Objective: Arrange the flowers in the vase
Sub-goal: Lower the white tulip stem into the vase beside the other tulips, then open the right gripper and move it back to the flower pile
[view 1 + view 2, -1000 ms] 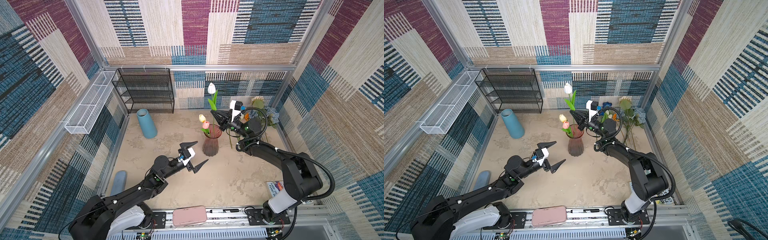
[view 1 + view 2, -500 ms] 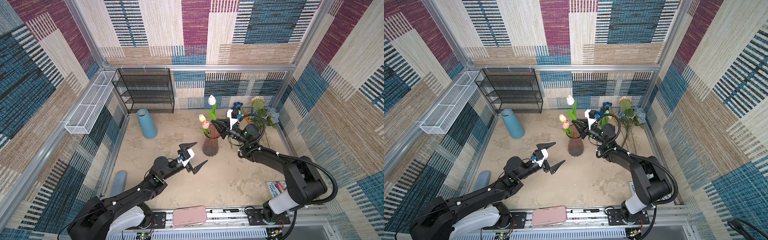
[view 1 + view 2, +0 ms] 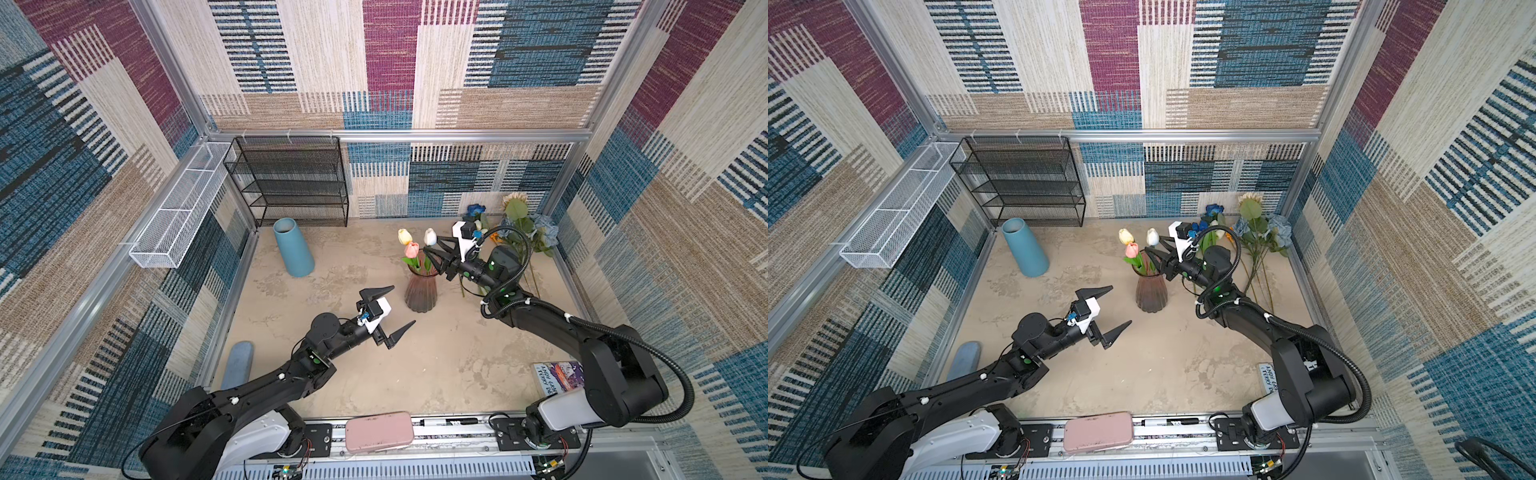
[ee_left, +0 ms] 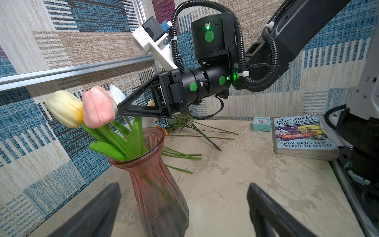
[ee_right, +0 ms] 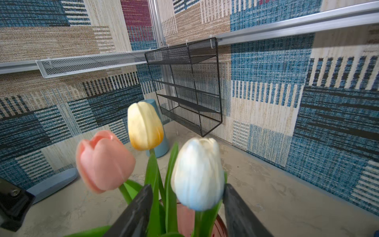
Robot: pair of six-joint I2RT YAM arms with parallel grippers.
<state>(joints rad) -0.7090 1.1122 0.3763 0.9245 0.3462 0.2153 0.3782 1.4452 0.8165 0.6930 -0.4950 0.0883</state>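
The only readable print is on the paperback book (image 4: pixel 303 137) lying on the desk (image 4: pixel 235 168). Its cover reads "THE 143-STOREY TREEHOUSE" at the top and "ANDY GRIFFITHS & TERRY DENTON" along the bottom. In both top views only parts of the authors' names show.

Three tulips (image 5: pixel 196 174) in one pink vase (image 4: pixel 160 184); one blue vase (image 3: pixel 293 249); one book (image 4: pixel 303 137).

Enclosed robot test cell, laboratory type; aluminium frame (image 3: pixel 415 135) boxes in a stone-look tabletop (image 3: pixel 436 365); walls (image 3: pixel 390 54) clad in patchwork woven fabric; left arm (image 3: pixel 266 382) and right arm (image 3: pixel 548 328) bolted to a near-edge rail (image 3: pixel 457 434); black mesh shelf (image 3: pixel 291 183) staged far left.
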